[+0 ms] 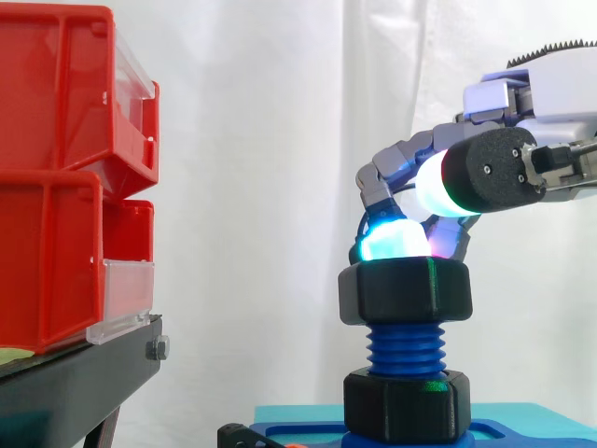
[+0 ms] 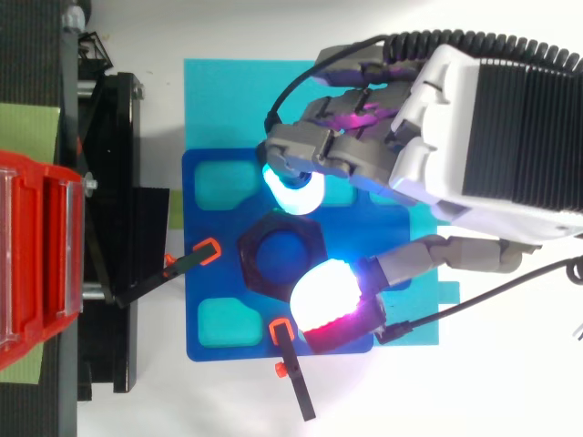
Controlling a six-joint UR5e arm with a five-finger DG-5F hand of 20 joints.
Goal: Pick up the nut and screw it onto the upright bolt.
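A black hex nut [image 1: 406, 291] sits threaded on the top of the upright blue bolt [image 1: 406, 347]. From above, the nut [image 2: 281, 252] is a black hexagon with the blue bolt end in its hole. A second black nut [image 1: 406, 404] sits at the bolt's foot on the blue base [image 2: 214, 300]. My hand [image 2: 474, 127] hovers just over the top nut. A cyan fingertip [image 2: 293, 189] hangs at the nut's far edge. The thumb's white and red pad [image 2: 323, 293] floats above its near corner and is clear of it in the side view. Nothing is clamped.
Red bins [image 1: 65, 177] are stacked on a black stand [image 1: 84, 373] at the left. Two black clamps with orange tips [image 2: 205, 250] [image 2: 284, 332] reach onto the blue base beside the bolt. A teal mat [image 2: 219, 100] lies under the base.
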